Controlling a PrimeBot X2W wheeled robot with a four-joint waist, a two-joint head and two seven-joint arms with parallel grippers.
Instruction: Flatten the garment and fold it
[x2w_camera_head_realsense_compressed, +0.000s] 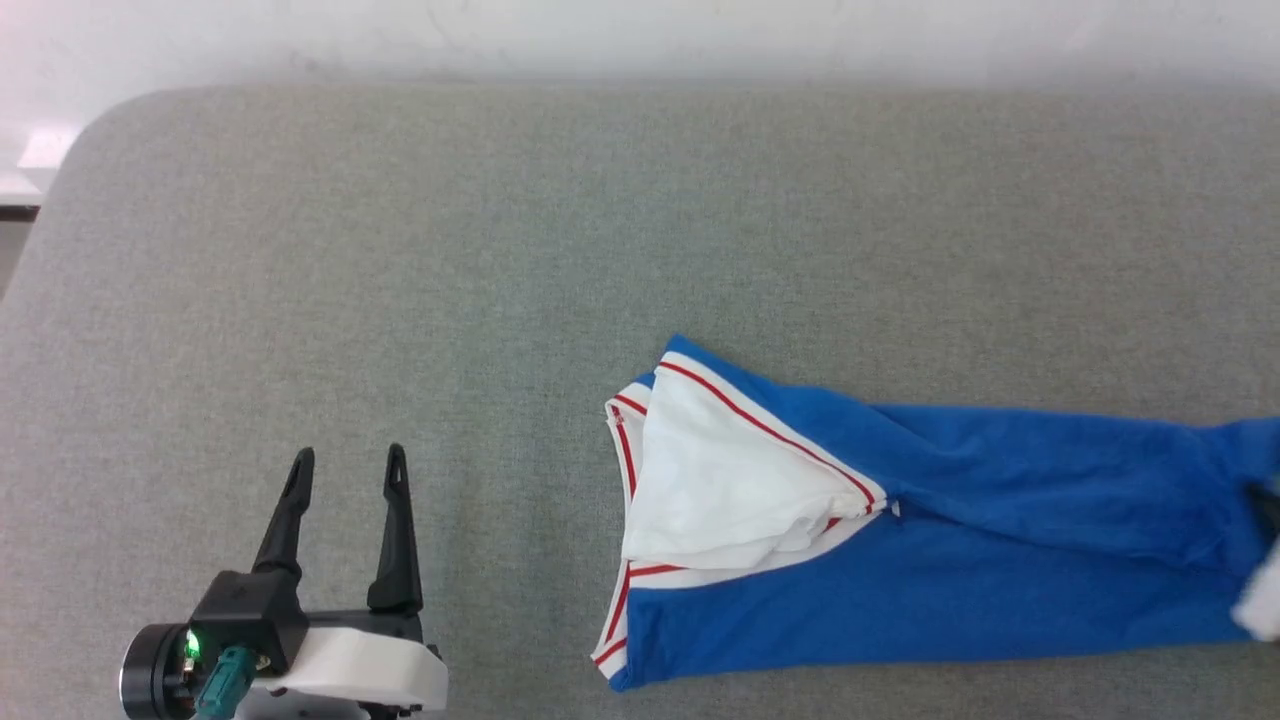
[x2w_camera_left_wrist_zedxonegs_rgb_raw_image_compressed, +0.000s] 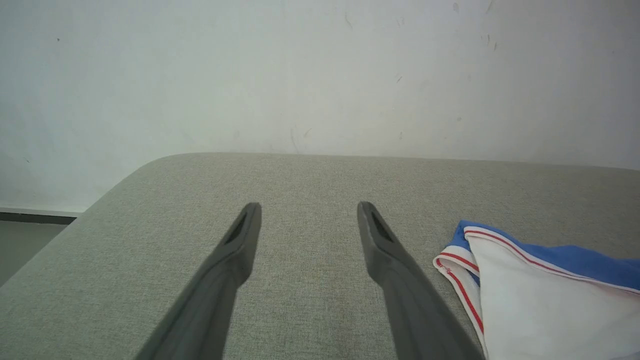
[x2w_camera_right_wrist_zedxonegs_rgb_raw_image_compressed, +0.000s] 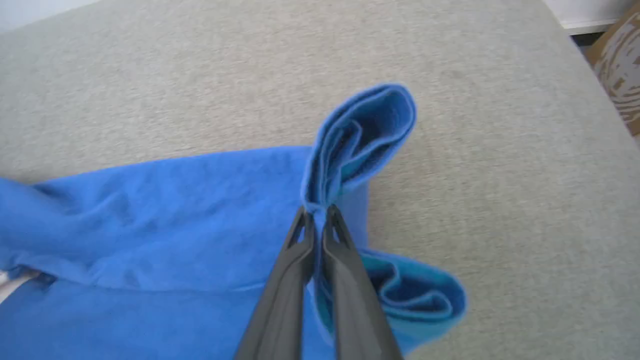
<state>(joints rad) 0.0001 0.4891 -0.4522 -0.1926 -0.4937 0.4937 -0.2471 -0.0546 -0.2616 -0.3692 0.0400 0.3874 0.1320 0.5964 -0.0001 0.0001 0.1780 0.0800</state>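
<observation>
The garment (x2w_camera_head_realsense_compressed: 900, 560), a royal-blue T-shirt with a white sleeve and red-and-white striped trim, lies folded lengthwise on the grey table, running from the middle to the right edge of the head view. Its striped collar end (x2w_camera_left_wrist_zedxonegs_rgb_raw_image_compressed: 505, 280) shows at the lower right of the left wrist view. My left gripper (x2w_camera_head_realsense_compressed: 347, 462) stands open over bare table, well left of the shirt, with nothing between its fingers (x2w_camera_left_wrist_zedxonegs_rgb_raw_image_compressed: 240, 240). My right gripper (x2w_camera_right_wrist_zedxonegs_rgb_raw_image_compressed: 315, 212) is shut on the garment (x2w_camera_right_wrist_zedxonegs_rgb_raw_image_compressed: 165, 210), pinching a bunched blue edge whose fold loops up past the fingertips. The print is hidden.
The grey cloth-covered table (x2w_camera_head_realsense_compressed: 400, 250) has wide free room to the left and behind the shirt. A white wall (x2w_camera_left_wrist_zedxonegs_rgb_raw_image_compressed: 300, 75) runs along its far edge. A brown patterned object (x2w_camera_right_wrist_zedxonegs_rgb_raw_image_compressed: 620, 65) lies past the table's corner in the right wrist view.
</observation>
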